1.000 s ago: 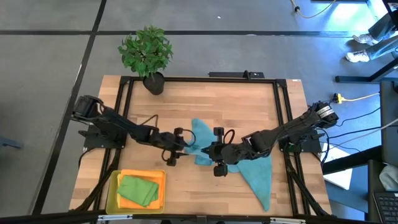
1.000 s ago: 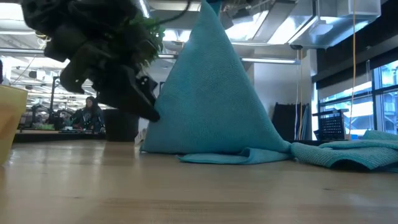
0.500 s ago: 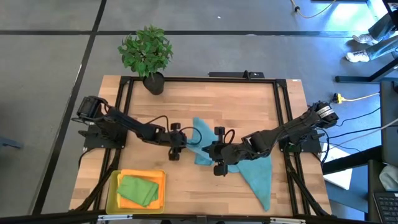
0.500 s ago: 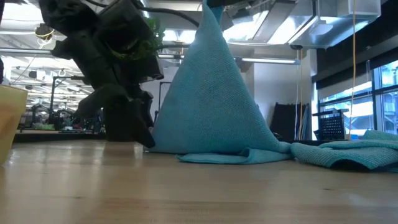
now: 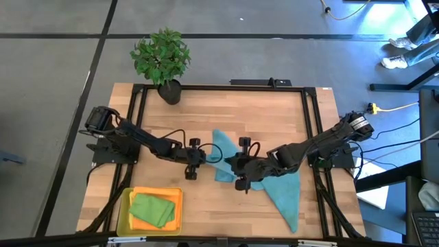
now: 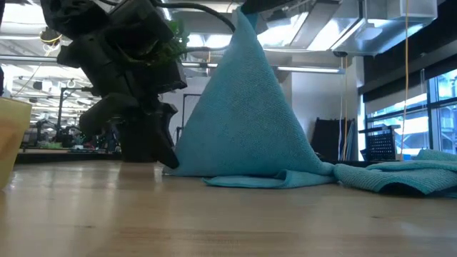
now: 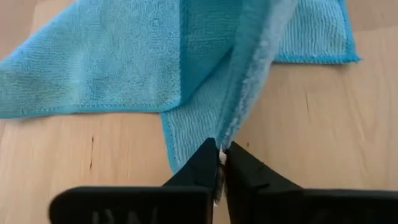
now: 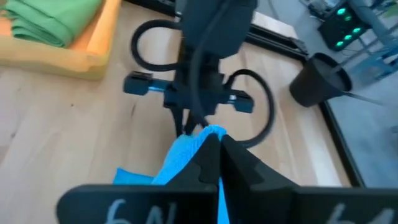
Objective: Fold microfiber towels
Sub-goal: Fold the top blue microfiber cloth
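Because the towel (image 5: 271, 180) is soft and floppy, I grab corners: my right pincer (image 5: 236, 167) pinches one up high, my left pincer (image 7: 221, 155) nips another down on the table (image 5: 274, 116).

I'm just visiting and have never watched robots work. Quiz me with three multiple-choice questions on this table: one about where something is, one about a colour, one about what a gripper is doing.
1. Where is the potted plant?
A. at the table's far edge
B. inside the yellow tray
C. between the two arms

2. What colour is the folded towel in the yellow tray?
A. red
B. green
C. white

3. What is the left gripper doing?
A. shut on the blue towel
B. wide open above the tray
C. holding the plant

Answers:
1 A, the high view shows it there.
2 B, the green towel lies in the tray.
3 A, its fingers pinch an edge of the blue towel.
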Robot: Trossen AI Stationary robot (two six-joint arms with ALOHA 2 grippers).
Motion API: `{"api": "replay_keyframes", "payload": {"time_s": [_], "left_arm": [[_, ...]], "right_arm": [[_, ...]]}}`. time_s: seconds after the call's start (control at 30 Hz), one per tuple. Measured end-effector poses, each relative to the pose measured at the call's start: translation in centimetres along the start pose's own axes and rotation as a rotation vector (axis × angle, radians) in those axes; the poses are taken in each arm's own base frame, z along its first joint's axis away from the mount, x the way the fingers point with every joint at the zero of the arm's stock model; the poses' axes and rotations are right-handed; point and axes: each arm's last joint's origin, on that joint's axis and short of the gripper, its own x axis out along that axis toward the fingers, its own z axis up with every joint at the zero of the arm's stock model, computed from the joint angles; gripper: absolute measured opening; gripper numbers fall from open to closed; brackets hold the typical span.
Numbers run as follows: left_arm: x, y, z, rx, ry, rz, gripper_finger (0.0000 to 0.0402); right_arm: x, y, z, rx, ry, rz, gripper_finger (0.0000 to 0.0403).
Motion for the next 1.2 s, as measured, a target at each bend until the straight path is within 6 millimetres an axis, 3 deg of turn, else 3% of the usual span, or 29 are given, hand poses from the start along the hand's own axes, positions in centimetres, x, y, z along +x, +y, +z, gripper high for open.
{"api": "replay_keyframes", "payload": {"time_s": [0.2, 0.33, 0.53, 0.87, 1.03, 1.2], "left_arm": [[-0.7, 0.4, 1.3, 0.013, -0.048, 0.065, 0.0002], [-2.5, 1.0, 2.9, 0.054, -0.034, 0.129, 0.0], [-8.4, 2.6, 5.4, 0.069, -0.011, 0.332, 0.0], [-20.3, 6.1, 7.4, 0.001, -0.167, 0.589, 0.0], [-24.5, 7.7, 7.9, -0.005, -0.247, 0.646, 0.0], [-27.2, 9.3, 8.3, 0.009, -0.282, 0.721, 0.0]], "right_arm": [[-1.2, -1.0, 0.4, 0.011, -0.015, -0.066, 0.0005], [-2.6, -2.4, 0.7, 0.031, -0.034, -0.144, 0.0005], [-4.2, -4.8, 1.3, 0.086, -0.072, -0.226, 0.0005], [-3.9, -9.7, 1.9, 0.115, -0.069, -0.333, 0.0005], [-4.6, -12.1, 3.5, 0.112, -0.093, -0.385, 0.0005], [-5.8, -14.2, 5.1, 0.107, -0.122, -0.428, 0.0005]]}}
